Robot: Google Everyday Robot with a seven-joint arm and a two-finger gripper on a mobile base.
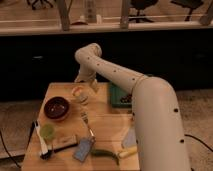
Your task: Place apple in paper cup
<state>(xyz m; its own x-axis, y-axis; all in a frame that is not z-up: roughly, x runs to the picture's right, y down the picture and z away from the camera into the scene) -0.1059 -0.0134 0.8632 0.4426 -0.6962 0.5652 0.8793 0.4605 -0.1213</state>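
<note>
Apple (77, 91) shows as a small orange-red patch right at the mouth of the cup (80, 96), seemingly resting in its top; how deep it sits cannot be told. The cup lies tipped over to the left on the tabletop (109, 126), toward the far edge and at about 2 o'clock from the bowl (56, 108), near it but apart. The end effector (83, 84) hangs just above the cup, at its 12 o'clock, at the end of the white arm (117, 75), which rises from the near right, bends at an elbow above the far edge and drops down to the cup. The end effector is released; whether it touches the apple cannot be told. At 3 o'clock from the cup, past the arm, a green tray (116, 96) holds something dark. A fork (88, 125) lies at about 5 o'clock from the bowl, running toward the near edge. At 6 o'clock from the bowl sits a pale green round thing (47, 131), and beside it, toward 5 o'clock, a dark-handled tool (61, 147) lies along the near edge. A blue-grey flat thing (83, 149) lies at the fork's near end, with a long green vegetable (105, 154) at its 3 o'clock and a yellow piece (128, 151) just beyond that, close against the arm's base.
</note>
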